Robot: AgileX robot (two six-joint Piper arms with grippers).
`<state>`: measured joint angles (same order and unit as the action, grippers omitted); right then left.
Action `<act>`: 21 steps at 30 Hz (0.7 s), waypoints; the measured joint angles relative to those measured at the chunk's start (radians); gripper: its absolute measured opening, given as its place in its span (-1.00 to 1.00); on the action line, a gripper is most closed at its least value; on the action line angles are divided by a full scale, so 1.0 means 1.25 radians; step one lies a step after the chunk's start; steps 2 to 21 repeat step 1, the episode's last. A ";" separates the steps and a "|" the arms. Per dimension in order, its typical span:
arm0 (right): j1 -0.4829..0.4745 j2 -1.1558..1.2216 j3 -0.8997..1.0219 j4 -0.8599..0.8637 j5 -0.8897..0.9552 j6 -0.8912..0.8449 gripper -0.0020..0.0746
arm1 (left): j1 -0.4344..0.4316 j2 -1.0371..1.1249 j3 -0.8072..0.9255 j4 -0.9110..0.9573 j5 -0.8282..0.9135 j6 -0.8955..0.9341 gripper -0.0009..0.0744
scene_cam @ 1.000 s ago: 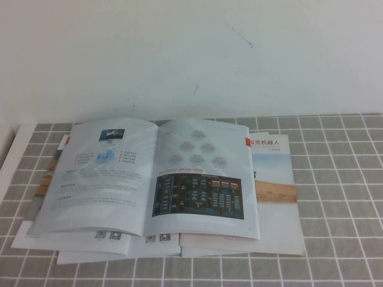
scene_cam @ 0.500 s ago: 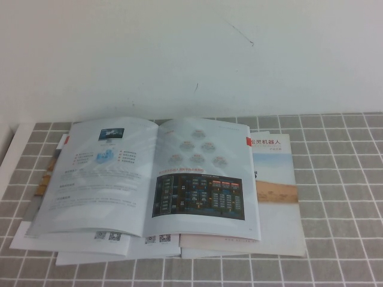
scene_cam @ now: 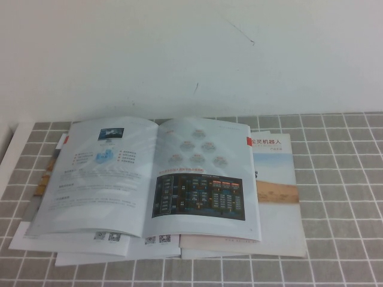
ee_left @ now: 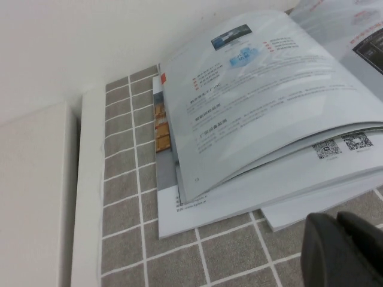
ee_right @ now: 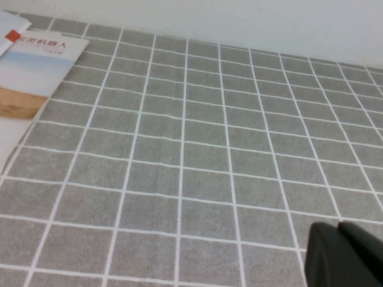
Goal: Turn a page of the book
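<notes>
- The book (scene_cam: 155, 176) lies open and face up on the grey-tiled tabletop (scene_cam: 341, 179), on the robot's left half of it, near the white wall (scene_cam: 191, 54).
- The page (scene_cam: 99, 173) on the book's left side shows its white face with small blue graphics; it lies arched over the sheets beneath, not flat (the bow is plain in the left wrist view).
- The facing page on the right carries hexagon diagrams above a dark chart panel.
- A brochure (scene_cam: 275, 179) with a red title and a tan band lies under the book's right edge, partly covered by it.
- White sheets with QR codes (scene_cam: 108, 239) stick out from under the book's near edge.
- Left gripper (ee_left: 344, 251): well above the tabletop, short of the near edge of the paper stack, touching nothing; its dark fingers are closed and empty.
- Right gripper (ee_right: 344, 257): over bare tiles well apart from the book, with only the brochure's corner in its view; fingers closed, holding nothing.
- Neither gripper appears in the high view.
</notes>
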<state>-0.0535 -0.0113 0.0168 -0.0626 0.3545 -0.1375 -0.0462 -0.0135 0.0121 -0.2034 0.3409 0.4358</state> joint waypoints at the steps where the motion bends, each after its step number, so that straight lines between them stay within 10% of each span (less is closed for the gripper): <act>1: 0.000 0.000 0.000 0.000 0.000 0.000 -0.95 | 0.000 0.000 0.000 0.000 0.000 0.000 -0.98; 21: 0.000 0.000 0.000 0.000 0.000 0.000 -0.95 | 0.000 0.000 0.000 0.000 0.000 0.000 -0.98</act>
